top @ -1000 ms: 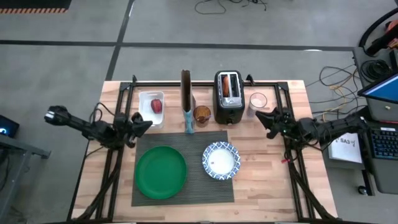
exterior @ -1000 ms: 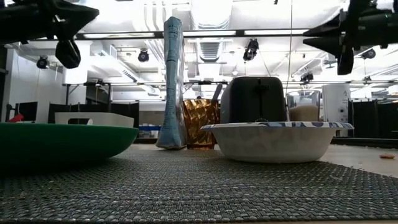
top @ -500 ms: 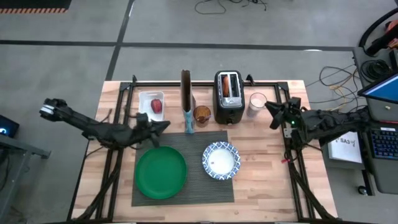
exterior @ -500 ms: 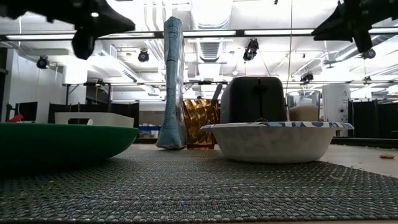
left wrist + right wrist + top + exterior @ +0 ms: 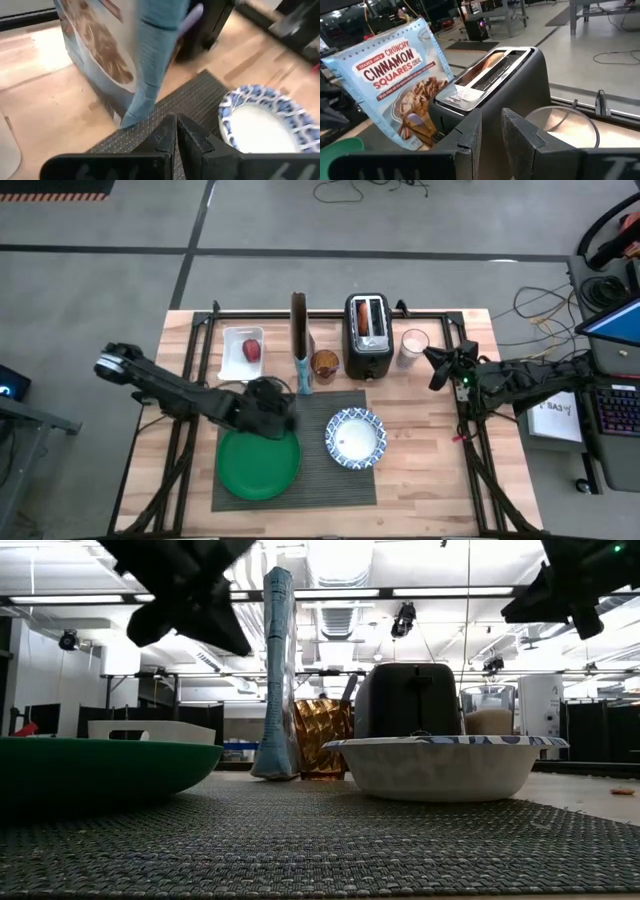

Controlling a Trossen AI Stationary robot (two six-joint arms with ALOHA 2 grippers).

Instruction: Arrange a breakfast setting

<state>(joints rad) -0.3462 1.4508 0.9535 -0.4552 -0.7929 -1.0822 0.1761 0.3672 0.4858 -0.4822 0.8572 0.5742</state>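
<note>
The left claw (image 5: 283, 408) hangs above the far edge of the placemat (image 5: 330, 480), its fingers (image 5: 165, 137) pressed together with nothing between them. Just ahead of it stands the cereal bag (image 5: 120, 55), upright at the mat's back edge; the blue-and-white bowl (image 5: 355, 437) sits on the mat to the claw's right, and the green plate (image 5: 258, 458) lies directly below and behind it.

My reading is that the step in hand is reaching for the blue-and-white bowl, likely to take it by its rim. To do that well, the claw should part its fingers wide before closing in, meet the bowl on its rim, and squeeze gently, since a thin rim could buckle and the bowl could tip. Lifting straight up before swinging aside would keep the bowl clear of the toaster (image 5: 367, 335).

The right claw (image 5: 432, 368) waits near the counter's (image 5: 430, 470) right side, facing the toaster and the cup (image 5: 414, 343) next to it; its fingers (image 5: 470, 135) stand slightly apart and empty. A bagel half shows in the toaster slot (image 5: 487, 62), and the red fruit (image 5: 252, 350) rests in the white tray (image 5: 233, 363) beyond the left claw.
</note>
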